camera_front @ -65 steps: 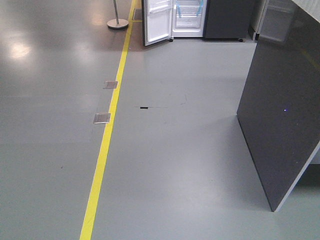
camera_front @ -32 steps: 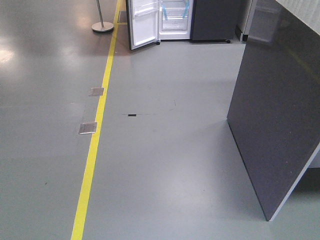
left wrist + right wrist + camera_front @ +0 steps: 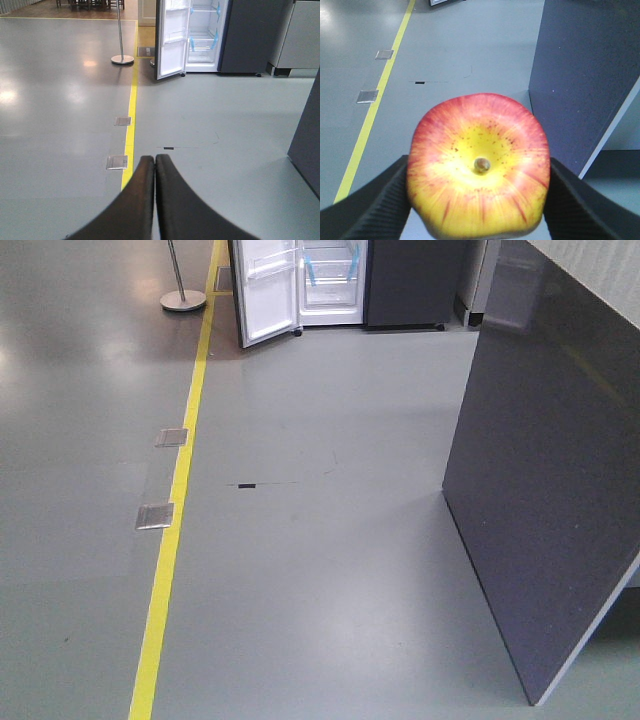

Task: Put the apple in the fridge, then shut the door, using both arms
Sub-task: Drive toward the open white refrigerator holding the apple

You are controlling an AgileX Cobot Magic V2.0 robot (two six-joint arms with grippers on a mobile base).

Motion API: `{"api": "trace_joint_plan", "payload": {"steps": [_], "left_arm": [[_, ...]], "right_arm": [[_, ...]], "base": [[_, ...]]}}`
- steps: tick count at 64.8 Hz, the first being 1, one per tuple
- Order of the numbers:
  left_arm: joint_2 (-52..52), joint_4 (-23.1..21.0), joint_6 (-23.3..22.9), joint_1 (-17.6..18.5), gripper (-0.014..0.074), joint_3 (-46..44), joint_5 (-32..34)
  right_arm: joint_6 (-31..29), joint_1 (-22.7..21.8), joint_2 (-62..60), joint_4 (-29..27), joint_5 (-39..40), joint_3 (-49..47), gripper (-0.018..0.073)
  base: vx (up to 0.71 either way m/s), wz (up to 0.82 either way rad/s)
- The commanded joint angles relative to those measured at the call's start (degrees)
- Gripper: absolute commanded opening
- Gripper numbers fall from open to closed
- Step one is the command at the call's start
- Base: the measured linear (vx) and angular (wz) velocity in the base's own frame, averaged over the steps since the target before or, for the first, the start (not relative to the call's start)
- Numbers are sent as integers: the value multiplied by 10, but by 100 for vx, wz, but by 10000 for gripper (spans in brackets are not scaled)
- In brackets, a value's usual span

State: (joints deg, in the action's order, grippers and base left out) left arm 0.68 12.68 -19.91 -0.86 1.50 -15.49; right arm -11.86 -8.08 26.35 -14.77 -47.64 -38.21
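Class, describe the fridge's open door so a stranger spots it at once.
Follow the yellow floor line to the far fridge. Its door is the panel swung open nearest that line, showing white lining, unlike the dark grey front alongside.

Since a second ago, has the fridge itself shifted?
No. The fridge keeps its place beside the yellow floor line; both slid left and down together in the front view, so the camera moved.
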Motion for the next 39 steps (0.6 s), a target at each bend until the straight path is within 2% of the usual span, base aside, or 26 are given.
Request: {"api": "trace_joint_plan", "payload": {"steps": [1, 39], "left_arm": [[8, -2, -4, 4, -6, 12, 45], [8, -2, -4, 4, -6, 12, 45]], "right_arm": [[-2, -2, 3, -8, 42, -16, 125], [-2, -2, 3, -8, 42, -16, 125]], "base": [[16, -3], [15, 7]]}}
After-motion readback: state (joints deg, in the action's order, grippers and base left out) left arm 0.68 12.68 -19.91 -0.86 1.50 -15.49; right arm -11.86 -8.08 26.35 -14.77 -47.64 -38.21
